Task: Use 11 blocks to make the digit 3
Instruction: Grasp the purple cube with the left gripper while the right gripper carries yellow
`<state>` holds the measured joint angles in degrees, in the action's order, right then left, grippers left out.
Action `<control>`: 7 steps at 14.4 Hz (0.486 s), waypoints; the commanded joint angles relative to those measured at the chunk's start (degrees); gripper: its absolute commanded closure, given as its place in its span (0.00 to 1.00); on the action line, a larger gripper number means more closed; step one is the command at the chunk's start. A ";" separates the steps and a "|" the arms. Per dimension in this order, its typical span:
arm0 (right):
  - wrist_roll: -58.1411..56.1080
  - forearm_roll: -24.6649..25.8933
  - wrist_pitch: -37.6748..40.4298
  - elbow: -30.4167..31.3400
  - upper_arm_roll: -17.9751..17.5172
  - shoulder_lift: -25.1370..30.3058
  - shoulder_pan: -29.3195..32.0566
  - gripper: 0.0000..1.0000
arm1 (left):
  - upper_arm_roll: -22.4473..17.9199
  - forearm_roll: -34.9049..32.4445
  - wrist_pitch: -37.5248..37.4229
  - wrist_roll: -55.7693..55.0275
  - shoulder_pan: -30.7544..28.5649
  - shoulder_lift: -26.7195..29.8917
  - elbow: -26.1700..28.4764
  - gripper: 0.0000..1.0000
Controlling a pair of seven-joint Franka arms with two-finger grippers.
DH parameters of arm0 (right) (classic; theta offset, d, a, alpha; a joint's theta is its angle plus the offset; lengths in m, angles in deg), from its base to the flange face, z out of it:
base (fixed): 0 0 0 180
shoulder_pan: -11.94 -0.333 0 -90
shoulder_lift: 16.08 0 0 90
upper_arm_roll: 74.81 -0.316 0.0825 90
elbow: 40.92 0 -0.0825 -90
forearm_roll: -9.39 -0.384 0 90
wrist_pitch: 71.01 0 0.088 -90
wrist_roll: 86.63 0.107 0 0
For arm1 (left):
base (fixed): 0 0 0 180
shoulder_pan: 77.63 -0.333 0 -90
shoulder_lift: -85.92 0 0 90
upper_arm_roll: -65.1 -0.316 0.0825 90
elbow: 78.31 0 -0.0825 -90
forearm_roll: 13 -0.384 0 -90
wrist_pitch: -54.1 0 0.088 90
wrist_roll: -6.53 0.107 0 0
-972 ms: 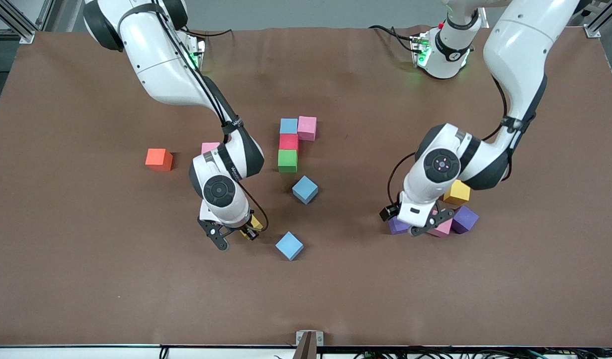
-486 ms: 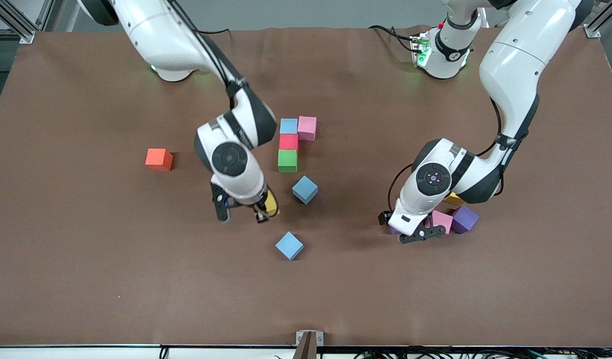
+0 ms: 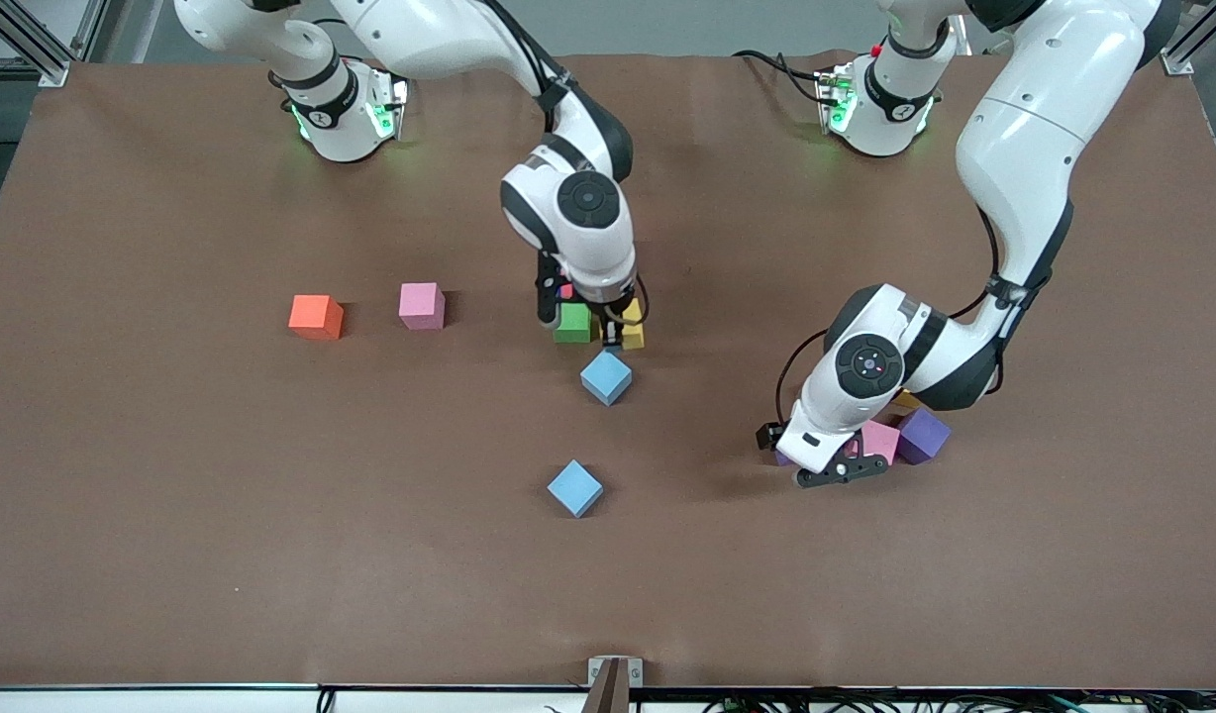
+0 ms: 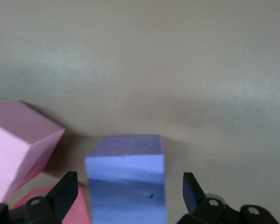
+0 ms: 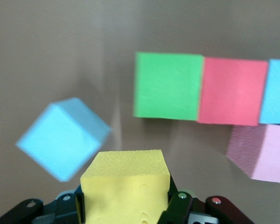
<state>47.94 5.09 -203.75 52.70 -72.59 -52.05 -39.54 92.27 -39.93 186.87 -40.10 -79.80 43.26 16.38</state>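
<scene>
My right gripper (image 3: 618,332) is shut on a yellow block (image 3: 632,327), which shows close up in the right wrist view (image 5: 126,186). It holds the block right beside the green block (image 3: 571,325). The right wrist view shows a row of green (image 5: 168,86), red (image 5: 232,91) and blue (image 5: 276,91) blocks, with a pink block (image 5: 261,151) beside the blue one. My left gripper (image 3: 824,463) is open, its fingers (image 4: 65,191) on either side of a purple block (image 4: 126,182). A pink block (image 3: 877,439) and a second purple block (image 3: 923,436) lie beside it.
Two loose blue blocks (image 3: 606,377) (image 3: 574,488) lie nearer the front camera than the row. A pink block (image 3: 421,305) and the orange cube (image 3: 316,317) sit toward the right arm's end. Another yellow block (image 3: 905,399) peeks out under the left arm.
My right gripper has carried the yellow block from near the loose blue blocks to beside the green block, uncovering the lone pink block. My left gripper has shifted slightly at the purple block.
</scene>
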 commanded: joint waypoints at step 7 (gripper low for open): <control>2.45 -0.53 -0.86 2.27 0.59 -2.09 -2.05 1.00 | 0.08 -1.55 3.19 -6.09 -0.64 -0.15 1.46 0.63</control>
<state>49.37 5.09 -204.00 54.32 -72.43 -53.74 -41.38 92.05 -39.95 189.23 -42.56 -79.89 42.11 16.37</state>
